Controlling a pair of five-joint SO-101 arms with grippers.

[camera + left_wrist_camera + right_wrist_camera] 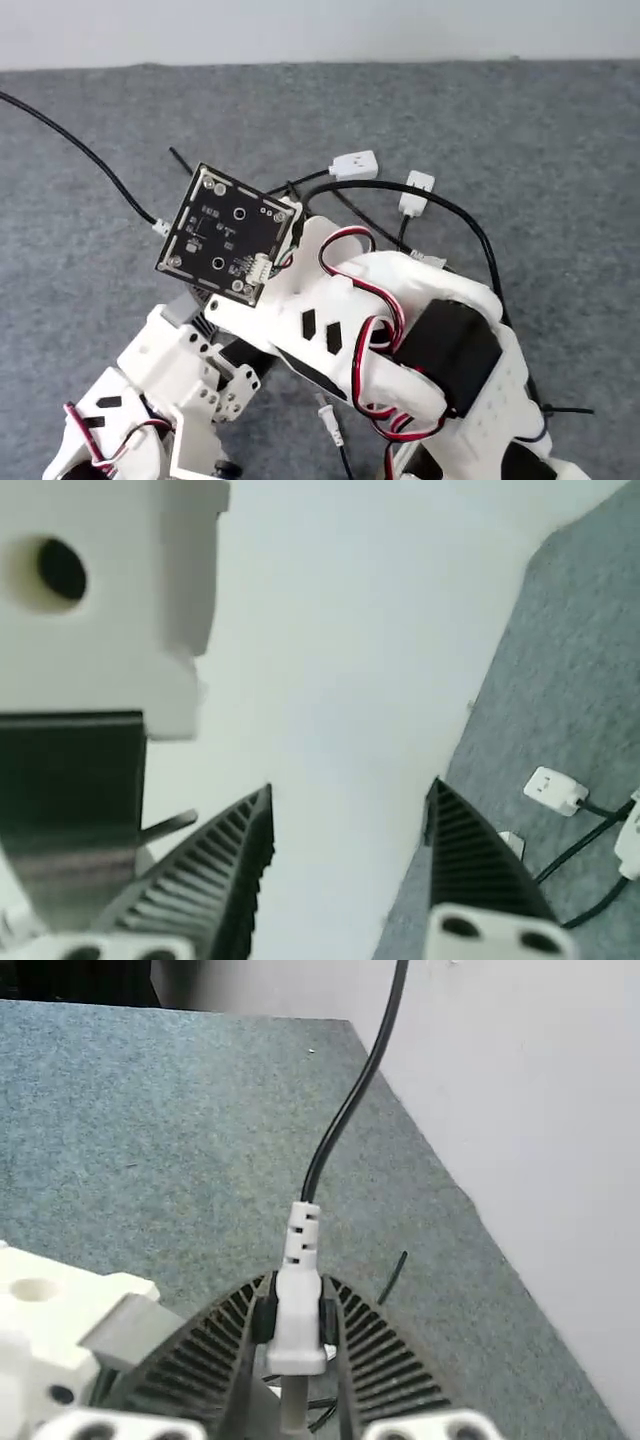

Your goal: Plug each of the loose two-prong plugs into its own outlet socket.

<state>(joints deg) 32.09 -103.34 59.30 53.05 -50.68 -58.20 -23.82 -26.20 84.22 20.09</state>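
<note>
My right gripper [298, 1290] is shut on a white two-prong plug [297, 1305], whose black cable [350, 1100] runs away over the grey mat. From above, this plug [160, 226] pokes out beside the right wrist's camera board [225, 235]. Two white outlet sockets [353, 165] [415, 193] lie on black cords at the far middle of the mat. A second loose plug [328, 412] lies near the front, between the arms. My left gripper [350, 792] is open, with nothing between its fingers; beyond it lie the sockets [553, 790].
Black cords [470, 225] loop over the mat beside the right arm. The grey mat [560, 150] is bare to the far right. A white wall [320, 30] closes the back edge.
</note>
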